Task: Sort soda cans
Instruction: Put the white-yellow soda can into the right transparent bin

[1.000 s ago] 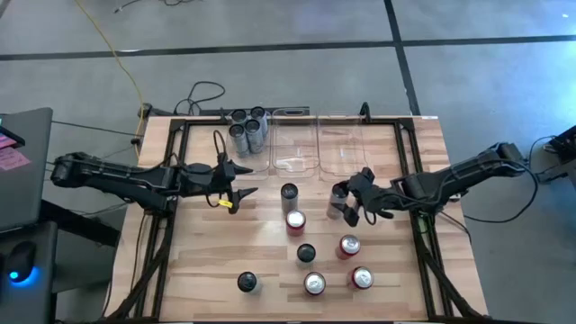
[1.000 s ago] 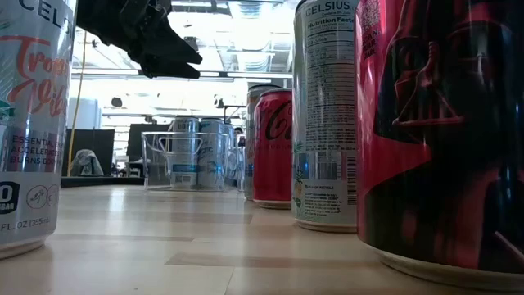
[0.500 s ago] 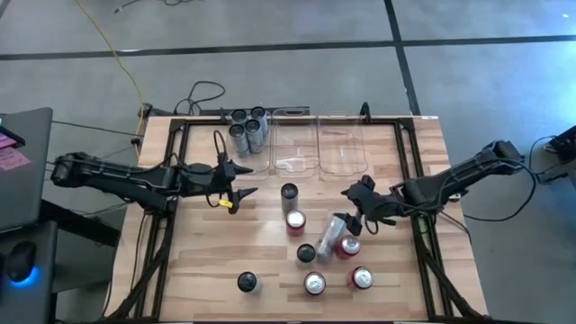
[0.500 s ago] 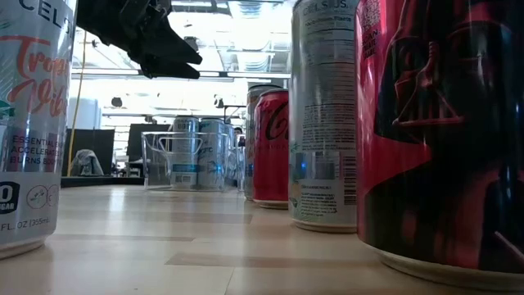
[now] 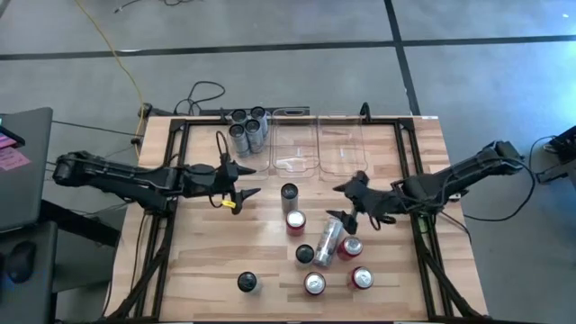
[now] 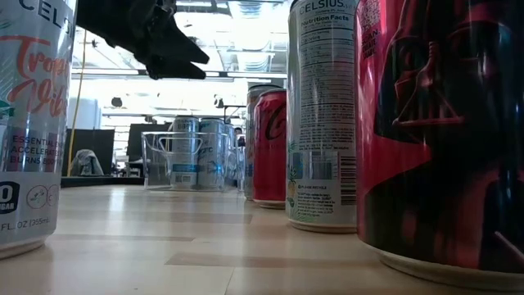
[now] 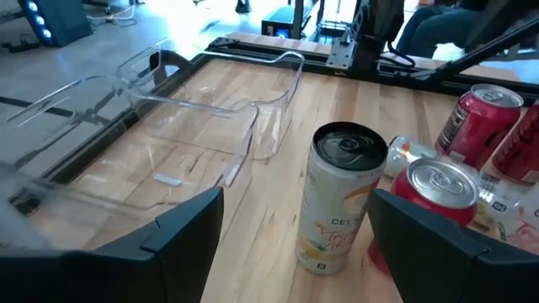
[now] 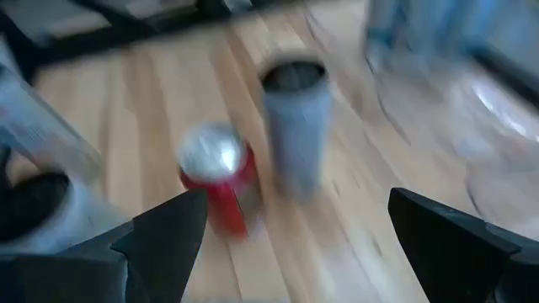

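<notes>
From the high view: a silver can [image 5: 328, 241] lies tipped at centre-right of the surface [image 5: 198, 270], beside a dark-topped can [image 5: 306, 255] and touching a red can [image 5: 349, 247]. The right claw [image 5: 349, 202] hangs at its 1 o'clock, fingers apart, gripping nothing. The risk is that the tipped can rolls and knocks its neighbours. 4 silver cans [image 5: 248, 128] stand at the surface's 11 o'clock beside 2 clear bins [image 5: 317, 142].

Low view: a tall silver can [image 6: 321, 115] and a red can [image 6: 273, 147] stand close together, so a careless reach could topple both.

Left wrist view: the left claw [image 7: 290, 231] is spread wide, empty, facing an upright silver can [image 7: 341, 198] with a red can [image 7: 429, 202] just beside it at 3 o'clock; closing there may clip the red one.

Right wrist view: the right claw's fingers are apart, and a red can [image 8: 217, 177] and a grey can [image 8: 295, 126] are ahead.
</notes>
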Robot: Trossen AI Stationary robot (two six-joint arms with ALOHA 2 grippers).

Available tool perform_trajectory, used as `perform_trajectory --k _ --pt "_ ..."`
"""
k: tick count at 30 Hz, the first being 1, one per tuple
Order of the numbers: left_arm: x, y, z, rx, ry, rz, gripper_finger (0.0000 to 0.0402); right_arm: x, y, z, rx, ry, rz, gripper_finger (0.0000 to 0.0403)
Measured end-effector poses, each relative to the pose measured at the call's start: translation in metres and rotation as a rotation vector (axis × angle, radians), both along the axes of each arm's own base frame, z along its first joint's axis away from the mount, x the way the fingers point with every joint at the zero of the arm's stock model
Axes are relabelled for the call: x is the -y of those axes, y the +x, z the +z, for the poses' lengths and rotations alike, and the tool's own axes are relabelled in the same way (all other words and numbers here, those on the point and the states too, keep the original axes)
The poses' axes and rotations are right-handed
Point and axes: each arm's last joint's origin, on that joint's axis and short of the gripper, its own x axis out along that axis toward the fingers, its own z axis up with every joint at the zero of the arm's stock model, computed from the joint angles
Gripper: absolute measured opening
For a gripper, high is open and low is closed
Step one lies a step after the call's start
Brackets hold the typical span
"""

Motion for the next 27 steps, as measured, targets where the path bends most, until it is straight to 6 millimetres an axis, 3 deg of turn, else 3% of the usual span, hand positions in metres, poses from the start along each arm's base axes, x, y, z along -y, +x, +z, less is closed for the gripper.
perform_trajectory --k 7,14,21,27 --pt "0.006 0.022 -0.021 -0.051 0.018 -0.043 0.0290 0.015 0.043 -0.017 0.048 -0.154 0.018 0.0391" --pt "0.006 0.037 -0.039 -0.093 0.052 -0.026 0.0290 0.028 0.076 -0.040 0.109 -0.127 0.053 0.0391" --pt "0.008 0.049 -0.051 -0.092 0.050 -0.057 0.0290 0.050 0.089 -0.056 0.097 -0.063 0.073 0.0391" --pt "0.010 0.060 -0.055 -0.067 0.043 -0.133 0.0290 0.058 0.090 -0.054 0.107 -0.058 0.089 0.0391"
